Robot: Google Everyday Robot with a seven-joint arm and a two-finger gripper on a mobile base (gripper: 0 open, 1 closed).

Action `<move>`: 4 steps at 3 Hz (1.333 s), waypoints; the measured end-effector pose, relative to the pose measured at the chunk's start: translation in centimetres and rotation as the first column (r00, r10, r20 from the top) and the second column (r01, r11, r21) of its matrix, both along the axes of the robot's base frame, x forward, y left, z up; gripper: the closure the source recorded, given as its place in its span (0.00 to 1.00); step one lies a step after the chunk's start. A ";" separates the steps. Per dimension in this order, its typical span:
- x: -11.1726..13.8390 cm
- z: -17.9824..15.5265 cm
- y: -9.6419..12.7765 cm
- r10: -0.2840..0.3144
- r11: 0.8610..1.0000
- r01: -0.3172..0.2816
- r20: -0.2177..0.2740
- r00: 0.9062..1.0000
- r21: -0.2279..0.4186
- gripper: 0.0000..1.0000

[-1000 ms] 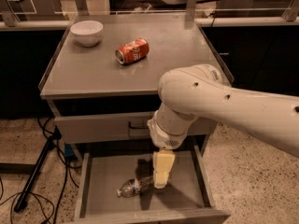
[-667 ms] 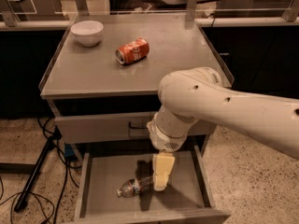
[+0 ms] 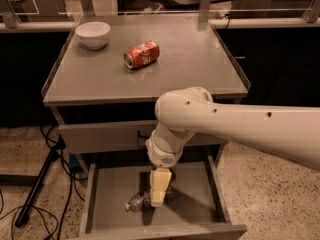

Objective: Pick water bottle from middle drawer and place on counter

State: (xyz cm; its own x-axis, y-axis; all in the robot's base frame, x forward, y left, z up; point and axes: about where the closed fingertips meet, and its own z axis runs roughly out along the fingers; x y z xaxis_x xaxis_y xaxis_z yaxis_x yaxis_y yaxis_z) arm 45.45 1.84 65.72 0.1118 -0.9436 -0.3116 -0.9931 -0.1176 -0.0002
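Low inside the wide, shallow grey metal middle drawer (image 3: 112,194), the robot's cream-coloured gripper (image 3: 158,198) hangs right at the small clear plastic water bottle (image 3: 136,203), which lies on its side on the drawer floor. Whether the gripper grasps the bottle cannot be told. The lift is not yet done, and carrying the bottle up to the broad grey metal counter (image 3: 195,69), where an orange-red soda can (image 3: 142,54) and a white bowl (image 3: 93,34) sit, appears to remain.

Smooth white arm (image 3: 240,124), thick and rounded, marked with a few small dark dots, ends in a bulbous wrist (image 3: 164,151); its cream-coloured gripper (image 3: 158,194) sits lower centre of the frame
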 end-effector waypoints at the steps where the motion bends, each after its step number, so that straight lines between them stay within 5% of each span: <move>1: 0.0 -0.1 0.0 0.000 1.000 0.000 -0.001 1.000 0.000 0.00; 4: -1.0 -7.0 1.4 0.009 1.000 -0.009 -0.012 1.000 0.000 0.00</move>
